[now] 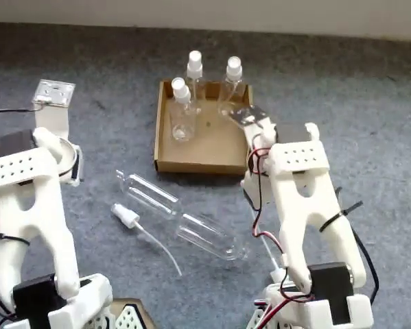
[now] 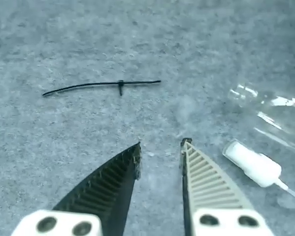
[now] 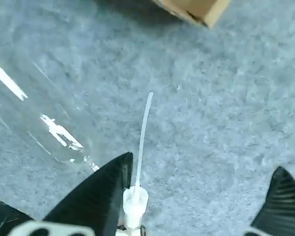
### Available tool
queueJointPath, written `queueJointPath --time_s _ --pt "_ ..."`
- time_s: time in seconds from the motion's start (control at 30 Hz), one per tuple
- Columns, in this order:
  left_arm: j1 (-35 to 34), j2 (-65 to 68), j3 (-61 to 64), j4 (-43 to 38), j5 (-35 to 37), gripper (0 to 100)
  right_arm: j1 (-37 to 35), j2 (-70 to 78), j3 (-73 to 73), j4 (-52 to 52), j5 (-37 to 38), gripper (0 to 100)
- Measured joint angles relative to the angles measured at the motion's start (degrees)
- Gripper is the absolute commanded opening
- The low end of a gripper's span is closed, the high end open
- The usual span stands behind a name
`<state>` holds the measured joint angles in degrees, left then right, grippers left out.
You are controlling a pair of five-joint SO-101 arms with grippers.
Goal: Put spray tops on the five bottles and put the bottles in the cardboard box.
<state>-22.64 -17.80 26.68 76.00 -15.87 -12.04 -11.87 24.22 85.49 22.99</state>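
Three clear bottles with white spray tops (image 1: 183,110) stand upright in the cardboard box (image 1: 191,164). Two bare clear bottles (image 1: 150,193) (image 1: 212,238) lie end to end on the carpet in front of it. A loose spray top (image 1: 125,215) with its long tube lies beside them. My left gripper (image 2: 161,150) hangs open over bare carpet, with that spray top (image 2: 251,164) and a bottle mouth (image 2: 265,110) off to one side. My right gripper (image 3: 204,164) is wide open above the carpet. A second spray top (image 3: 134,202) rests by its dark finger, its tube (image 3: 144,123) pointing away, beside a lying bottle (image 3: 34,118).
Grey carpet covers the table. A black zip tie (image 2: 102,86) lies ahead of the left gripper. A corner of the box (image 3: 196,11) shows beyond the right gripper. The right arm (image 1: 301,199) stands close to the box's near right corner.
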Motion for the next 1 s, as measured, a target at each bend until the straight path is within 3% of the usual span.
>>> queueJointPath --time_s 0.2,0.33,0.73,1.0 --pt "2.7 0.0 7.7 -3.8 -0.1 13 -0.1 -1.2 18.9 -14.2 0.0 36.8" --pt "2.7 0.0 11.4 -7.9 0.0 13 0.0 -1.2 24.5 -16.3 0.2 36.0" --pt "3.1 0.0 12.0 -10.3 -0.1 13 0.4 -2.9 28.9 -25.6 0.3 1.2" --pt "3.2 0.0 12.0 -10.3 0.0 13 0.6 -3.3 30.6 -27.5 0.3 0.5"
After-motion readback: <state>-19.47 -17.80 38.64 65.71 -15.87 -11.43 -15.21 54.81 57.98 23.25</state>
